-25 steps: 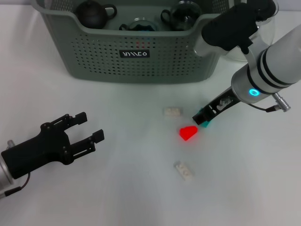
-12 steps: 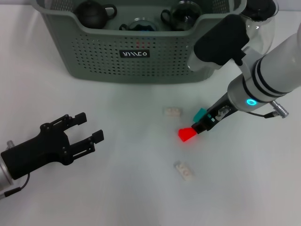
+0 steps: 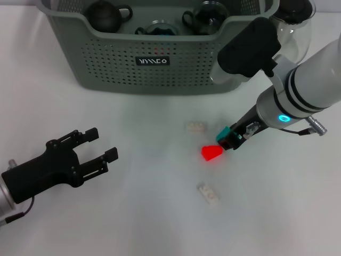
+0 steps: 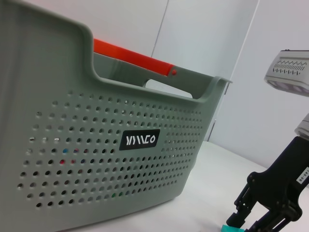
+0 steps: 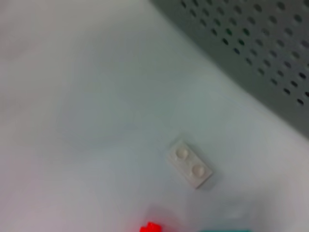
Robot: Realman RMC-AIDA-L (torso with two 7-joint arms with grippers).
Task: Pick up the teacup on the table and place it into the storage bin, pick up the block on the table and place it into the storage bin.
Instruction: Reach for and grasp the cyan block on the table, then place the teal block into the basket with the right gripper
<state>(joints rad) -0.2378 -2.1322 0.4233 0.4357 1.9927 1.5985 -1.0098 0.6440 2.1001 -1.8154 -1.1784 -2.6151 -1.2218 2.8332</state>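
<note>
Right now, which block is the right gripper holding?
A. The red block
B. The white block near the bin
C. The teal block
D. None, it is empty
D: the right gripper is still closing around the teal block, which lies beside the red block on the table.

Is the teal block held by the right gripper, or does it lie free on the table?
Not held yet; it lies on the table. The right gripper is closing its jaws around the teal block, beside the red block.
</note>
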